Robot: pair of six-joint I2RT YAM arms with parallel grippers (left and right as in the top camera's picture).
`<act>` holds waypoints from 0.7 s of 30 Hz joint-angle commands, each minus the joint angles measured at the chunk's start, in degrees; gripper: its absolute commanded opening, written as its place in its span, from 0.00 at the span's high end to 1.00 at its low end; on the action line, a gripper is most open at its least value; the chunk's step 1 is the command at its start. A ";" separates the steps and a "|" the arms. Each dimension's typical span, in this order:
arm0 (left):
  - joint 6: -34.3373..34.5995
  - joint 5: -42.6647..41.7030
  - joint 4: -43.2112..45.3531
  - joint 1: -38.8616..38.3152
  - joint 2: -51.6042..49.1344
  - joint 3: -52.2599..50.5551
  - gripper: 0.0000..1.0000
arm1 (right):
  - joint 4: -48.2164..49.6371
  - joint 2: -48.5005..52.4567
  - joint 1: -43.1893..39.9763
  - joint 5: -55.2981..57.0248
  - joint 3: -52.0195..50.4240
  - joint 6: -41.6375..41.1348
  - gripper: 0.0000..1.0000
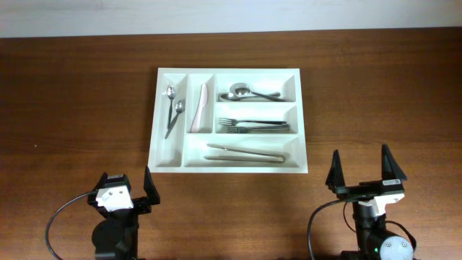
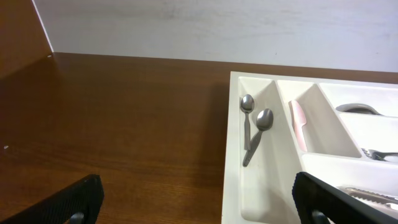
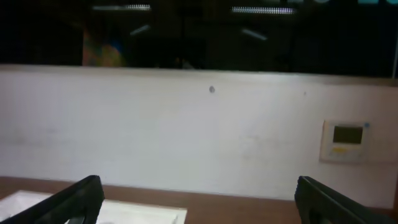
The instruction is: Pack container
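- I see the container (image 1: 228,71) lying flat on the bench (image 1: 72,108), about in the middle, on the far side of both arms.
- Its two narrow compartments are on the left side and the three long ones are on the right side.
- In the outermost narrow compartment lie two small spoons (image 1: 172,108), close together, with the bowls toward the far side.
- In the next narrow compartment lies a pale pinkish knife (image 1: 199,108).
- The far long compartment holds large spoons (image 1: 249,93), the middle one holds forks (image 1: 253,125), and the near one holds tongs (image 1: 245,154). The exact number of spoons and forks I cannot tell.
- The left jaws stand wide apart and hold nothing. They are over bare bench near the container's near left corner and do not touch it. In the left wrist view the dark fingers (image 2: 62,202) show at both lower corners.
- The right jaws also stand wide apart and are empty. They are off the near right corner, apart from the container.
- The right wrist view shows mostly a white wall (image 3: 199,137). A pale strip at its lower edge is too blurred to name.
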State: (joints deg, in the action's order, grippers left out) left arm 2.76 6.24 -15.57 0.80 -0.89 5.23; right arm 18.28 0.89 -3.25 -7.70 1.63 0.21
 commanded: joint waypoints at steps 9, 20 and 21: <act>-0.70 -0.63 0.15 -0.15 0.59 -0.37 0.01 | -10.08 -0.70 -0.33 -0.74 -1.31 -0.11 0.01; -0.70 -0.63 0.15 -0.15 0.59 -0.37 0.01 | -22.08 -0.70 -0.33 -0.66 -1.31 -0.07 0.02; -0.70 -0.63 0.15 -0.17 0.59 -0.37 0.01 | -22.12 -0.70 -0.33 -0.48 -1.31 -0.09 0.01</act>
State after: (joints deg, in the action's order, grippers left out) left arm 2.76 6.22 -15.59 0.80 -0.89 5.23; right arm -3.40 0.80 -3.25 -7.68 0.58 0.21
